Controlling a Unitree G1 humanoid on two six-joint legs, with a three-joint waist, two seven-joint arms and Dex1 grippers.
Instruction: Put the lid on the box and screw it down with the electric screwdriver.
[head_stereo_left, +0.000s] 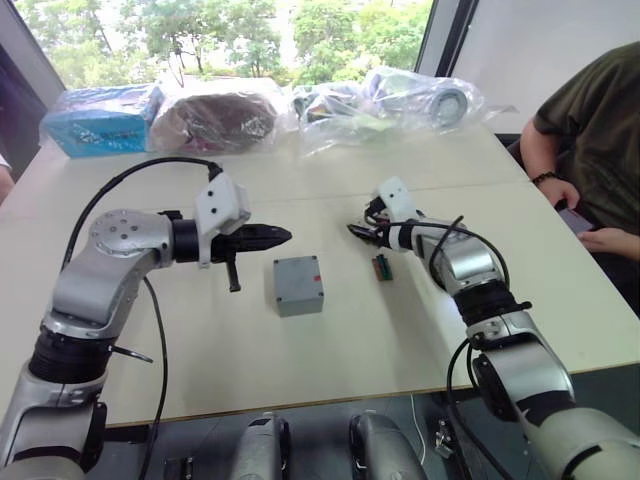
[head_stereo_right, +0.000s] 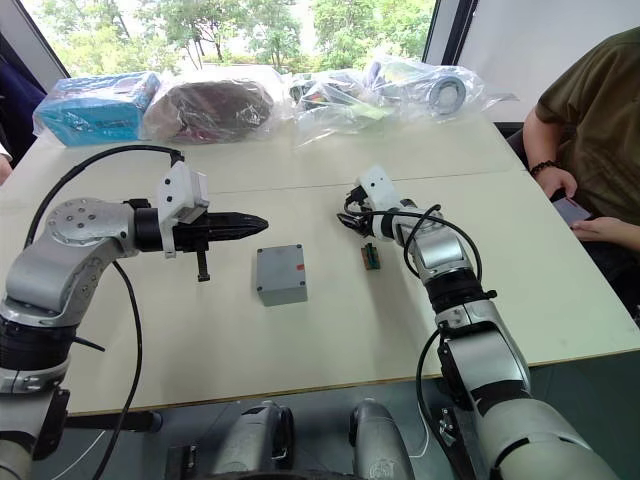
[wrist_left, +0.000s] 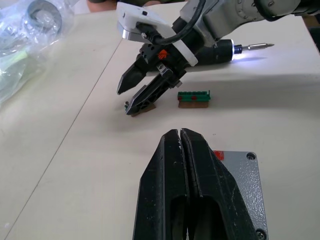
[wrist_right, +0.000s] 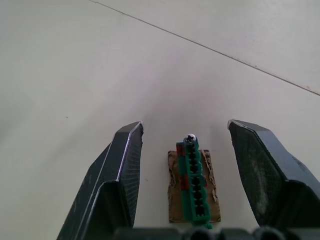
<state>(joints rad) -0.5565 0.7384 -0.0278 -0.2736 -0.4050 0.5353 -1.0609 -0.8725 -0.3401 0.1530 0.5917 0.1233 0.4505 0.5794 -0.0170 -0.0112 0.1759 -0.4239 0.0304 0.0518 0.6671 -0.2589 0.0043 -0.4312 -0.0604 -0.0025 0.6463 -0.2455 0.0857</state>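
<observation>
My left tool (head_stereo_left: 272, 236) hangs above the bench (head_stereo_left: 330, 340) with its two black fingers pressed together, holding nothing. Just beyond and below its tips sits the box (head_stereo_left: 298, 284), a small square grey metal enclosure resting flat on the bench, a small red mark (wrist_left: 219, 154) near its far edge and screw heads at its corners. From my left wrist the closed fingers (wrist_left: 185, 190) overlap the near side of the box (wrist_left: 240, 190); I cannot tell whether the lid is already seated on it.

My right tool (wrist_right: 187, 145) is on the far side of the box, tips pointing down at the bench with its fingers spread apart, gripping nothing. Between the spread fingers (wrist_right: 120, 170) lies a small green-and-red terminal block (wrist_right: 192, 180) on a scrap of brown card, close to the tips but not touching them. In the head view this block (head_stereo_left: 381, 266) lies to the right of the box, apart from it.

The electric screwdriver (wrist_left: 235, 50) shows along my right forearm, its thin metal bit sticking out and a white light glowing at its tip.

At the back of the bench lie plastic-wrapped bundles (head_stereo_left: 215, 115) and a blue packet (head_stereo_left: 100, 120). A person (head_stereo_left: 590, 140) sits at the right edge of the bench.
</observation>
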